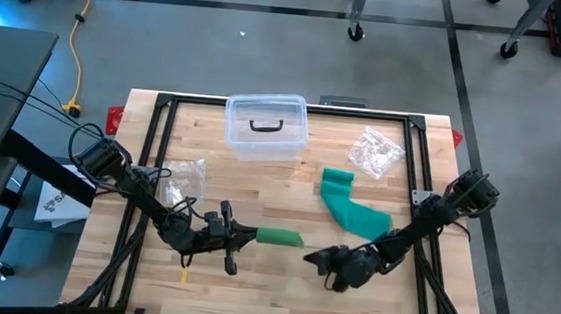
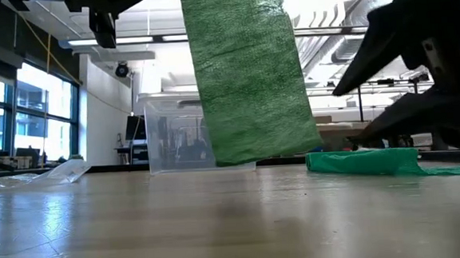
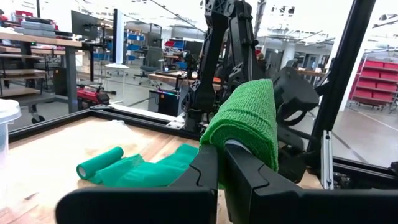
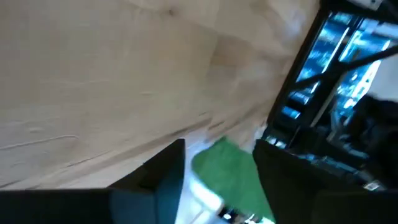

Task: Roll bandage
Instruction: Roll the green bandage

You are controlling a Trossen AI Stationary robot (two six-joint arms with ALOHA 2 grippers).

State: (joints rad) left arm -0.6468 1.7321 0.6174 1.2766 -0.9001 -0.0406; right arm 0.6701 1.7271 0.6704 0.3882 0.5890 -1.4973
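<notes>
Left gripper (image 1: 244, 236), low centre in the high view, is clamped on one end of the green bandage (image 1: 279, 237). Right gripper (image 1: 315, 257), lower right, fingers apart, sits just beside its free end.

Wood table (image 1: 280, 287) w/ black frame carries a clear lidded box (image 1: 266, 128) at the back, plastic bags (image 1: 375, 151) left & right, and a loose green bandage (image 1: 355, 210) right of centre.
</notes>
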